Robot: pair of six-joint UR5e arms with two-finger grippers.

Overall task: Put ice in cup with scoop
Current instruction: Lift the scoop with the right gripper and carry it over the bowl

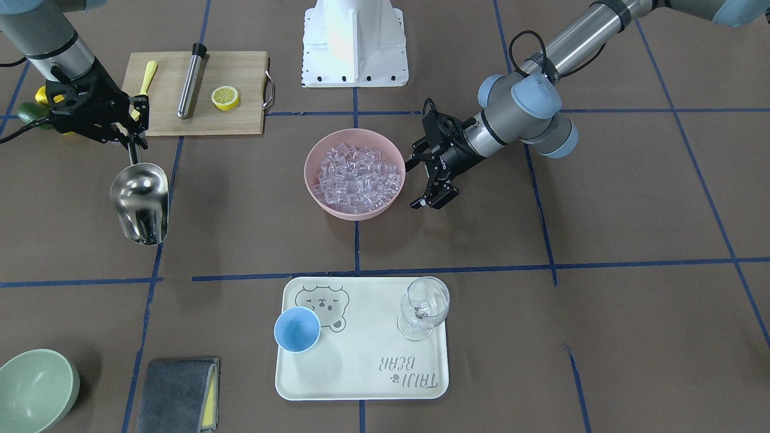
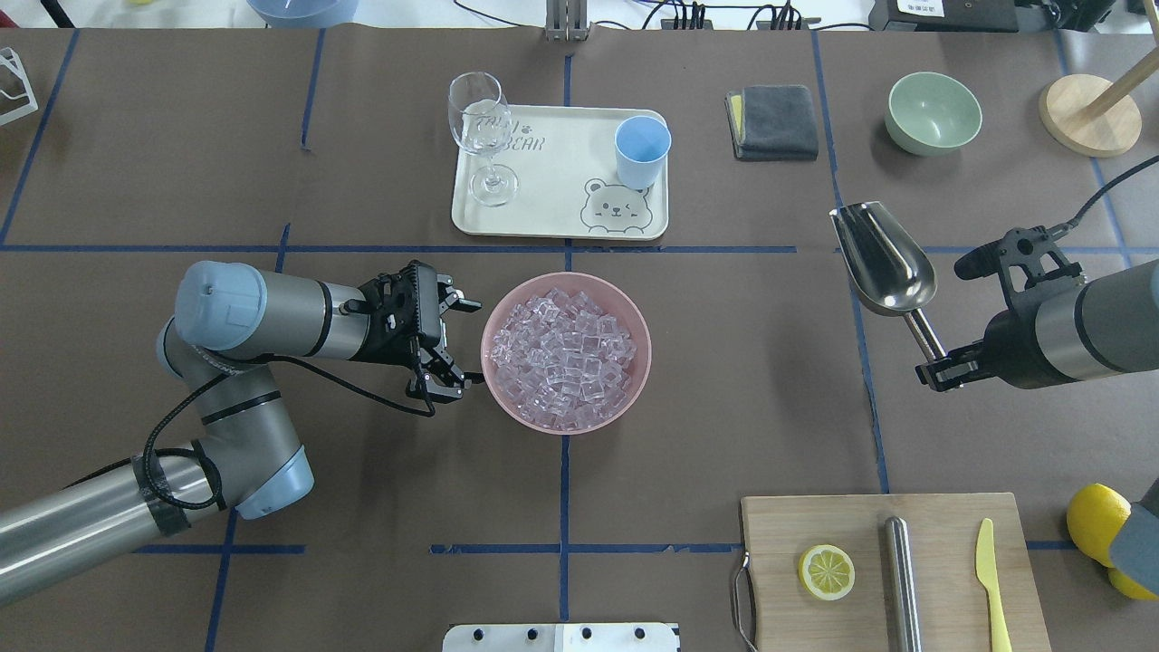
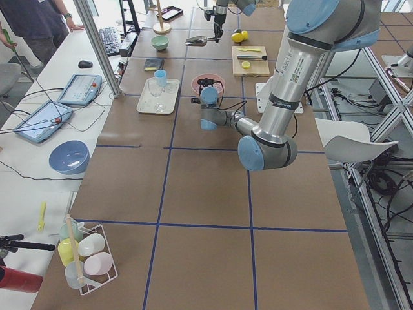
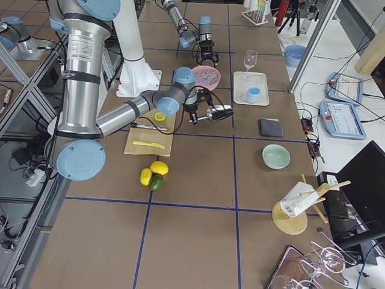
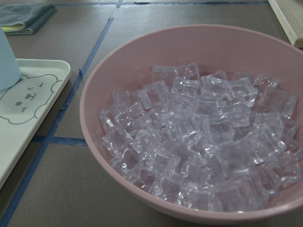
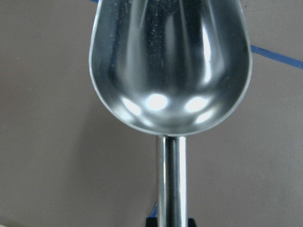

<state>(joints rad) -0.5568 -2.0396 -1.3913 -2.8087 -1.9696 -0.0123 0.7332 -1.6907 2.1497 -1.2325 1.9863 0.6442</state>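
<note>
The ice [image 1: 356, 173] fills a pink bowl [image 1: 316, 180] at the table's middle; it also shows in the overhead view [image 2: 566, 349] and the left wrist view [image 5: 199, 146]. The light-blue cup [image 1: 297, 329] stands upright on a white tray [image 1: 361, 385], empty as far as I can see. My right gripper [image 1: 135, 148] is shut on the thin handle of the steel scoop [image 1: 140, 201], held in the air off to the bowl's side; its trough [image 6: 170, 66] is empty. My left gripper [image 1: 423, 183] is open and empty, close beside the bowl.
A clear wine glass [image 1: 424, 307] stands on the tray opposite the cup. A cutting board [image 1: 240, 120] holds a lemon slice [image 1: 225, 97], a steel cylinder [image 1: 191, 81] and a yellow knife [image 1: 147, 77]. A green bowl [image 1: 33, 388] and a grey cloth [image 1: 177, 394] lie at one corner.
</note>
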